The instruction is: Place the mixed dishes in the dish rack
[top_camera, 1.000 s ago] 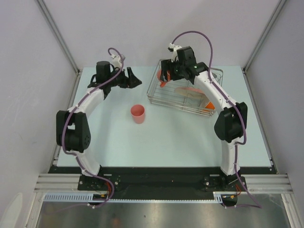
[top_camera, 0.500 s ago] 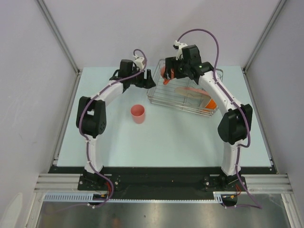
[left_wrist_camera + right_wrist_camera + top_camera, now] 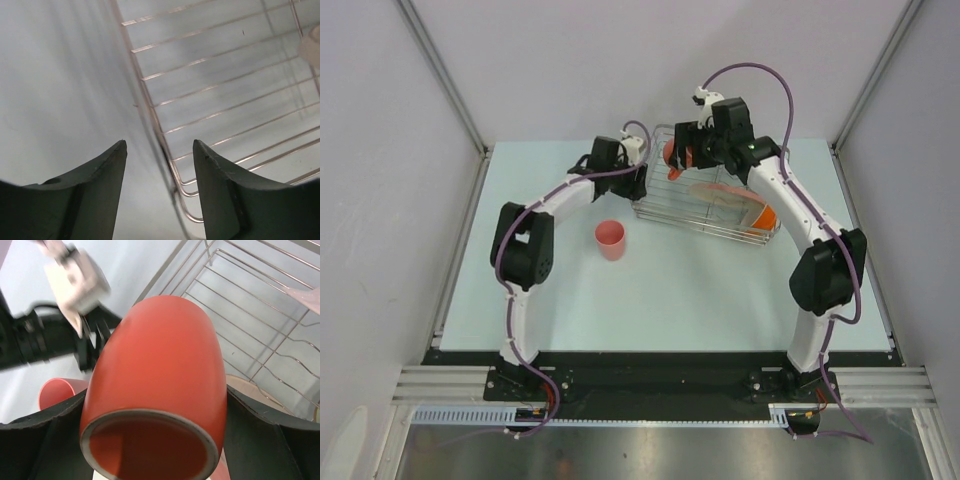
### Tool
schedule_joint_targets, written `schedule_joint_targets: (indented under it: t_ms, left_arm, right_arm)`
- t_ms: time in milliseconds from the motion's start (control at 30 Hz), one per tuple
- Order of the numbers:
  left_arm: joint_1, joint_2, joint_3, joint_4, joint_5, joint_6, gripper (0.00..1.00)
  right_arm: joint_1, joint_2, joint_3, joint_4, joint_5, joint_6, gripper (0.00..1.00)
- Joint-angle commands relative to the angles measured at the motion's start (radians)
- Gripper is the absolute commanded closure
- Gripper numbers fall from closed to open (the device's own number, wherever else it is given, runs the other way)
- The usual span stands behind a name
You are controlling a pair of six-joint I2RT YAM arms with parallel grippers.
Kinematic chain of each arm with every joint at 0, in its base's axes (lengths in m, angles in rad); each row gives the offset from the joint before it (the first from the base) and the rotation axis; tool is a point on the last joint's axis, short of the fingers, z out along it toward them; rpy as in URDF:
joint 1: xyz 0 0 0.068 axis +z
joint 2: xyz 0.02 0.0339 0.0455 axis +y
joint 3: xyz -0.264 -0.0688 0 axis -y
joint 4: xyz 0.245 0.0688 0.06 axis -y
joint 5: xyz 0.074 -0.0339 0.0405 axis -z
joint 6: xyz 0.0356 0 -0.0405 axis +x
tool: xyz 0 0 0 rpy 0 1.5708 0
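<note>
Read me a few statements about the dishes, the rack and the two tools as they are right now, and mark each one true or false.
1. The right tool grips an orange mug. True.
2. The pink cup sits inside the rack. False: it stands on the table, outside the rack, on its left.
3. The left tool is open, with the rack's edge wire running between its fingers. True.
4. The rack holds no dishes. False: a plate lies in it.
5. The mug stands upright on the table. False: it is on its side in the right tool, above the rack.
</note>
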Motion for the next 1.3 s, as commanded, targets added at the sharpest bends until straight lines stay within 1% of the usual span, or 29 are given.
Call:
schedule_joint_targets:
  t_ms: [0, 100, 200, 433, 633, 733, 767, 800, 933, 967, 1033, 1100, 1267]
  left_arm:
    - [-0.064, -0.051, -0.078, -0.037, -0.039, 0.119, 0.43]
    - [-0.082, -0.085, -0.127, -0.059, -0.033, 0.142, 0.48]
    - [-0.099, -0.122, -0.196, -0.063, -0.030, 0.161, 0.50]
    - [-0.153, -0.252, -0.366, -0.069, 0.011, 0.193, 0.51]
    - [-0.194, -0.349, -0.445, -0.080, 0.062, 0.196, 0.51]
    - [-0.197, -0.380, -0.446, -0.100, 0.093, 0.191, 0.45]
    - [-0.197, -0.387, -0.443, -0.109, 0.108, 0.191, 0.35]
    - [-0.197, -0.399, -0.440, -0.118, 0.117, 0.191, 0.30]
    - [-0.199, -0.438, -0.433, -0.164, 0.140, 0.204, 0.19]
    - [-0.197, -0.455, -0.434, -0.166, 0.142, 0.205, 0.12]
    - [-0.197, -0.470, -0.440, -0.169, 0.139, 0.208, 0.05]
    - [-0.196, -0.492, -0.440, -0.166, 0.122, 0.210, 0.01]
    - [-0.159, -0.527, -0.410, -0.161, 0.109, 0.202, 0.00]
  right_arm:
    - [-0.012, -0.085, 0.000, 0.105, -0.017, 0.014, 1.00]
    - [-0.016, -0.091, -0.015, 0.105, -0.017, 0.015, 1.00]
    - [-0.023, -0.103, -0.032, 0.102, -0.017, 0.012, 1.00]
    - [-0.029, -0.120, -0.057, 0.088, -0.015, 0.005, 1.00]
    - [-0.026, -0.110, -0.057, 0.066, -0.033, 0.011, 1.00]
    - [-0.010, -0.074, -0.036, 0.036, -0.037, 0.008, 1.00]
    - [-0.006, -0.047, -0.016, 0.013, -0.034, 0.002, 1.00]
    - [0.003, -0.031, -0.002, 0.000, -0.034, -0.004, 1.00]
    - [0.051, 0.039, 0.053, -0.038, 0.014, -0.024, 1.00]
    - [0.056, 0.054, 0.067, -0.052, 0.019, -0.026, 1.00]
    - [0.066, 0.100, 0.101, -0.062, 0.025, -0.024, 1.00]
    - [0.071, 0.134, 0.119, -0.078, 0.032, -0.027, 1.00]
    - [0.077, 0.191, 0.122, -0.082, 0.052, -0.040, 1.00]
